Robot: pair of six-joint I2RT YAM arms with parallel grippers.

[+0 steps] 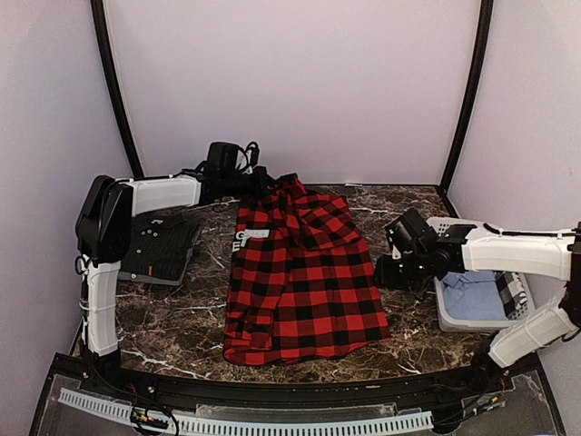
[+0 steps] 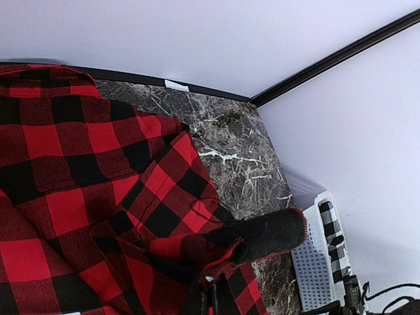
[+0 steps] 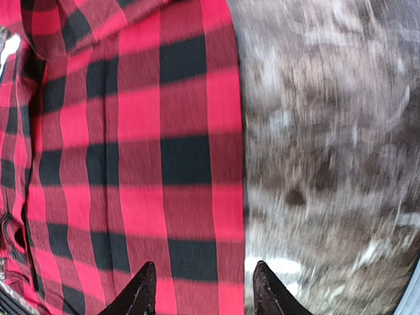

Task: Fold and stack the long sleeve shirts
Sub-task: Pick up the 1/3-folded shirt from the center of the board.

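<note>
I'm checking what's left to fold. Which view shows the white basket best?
Top external: it shows most of the white basket at the table's right side, with pale blue cloth inside. The left wrist view catches only one corner, draped with black-and-white checked cloth. The right wrist view is blurred and shows no basket clearly.

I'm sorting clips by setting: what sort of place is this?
Probably a robot test cell: plain pale walls enclose a marble-look table, the left arm and right arm are bolted at its near edge, and a flannel shirt lies on it.
</note>
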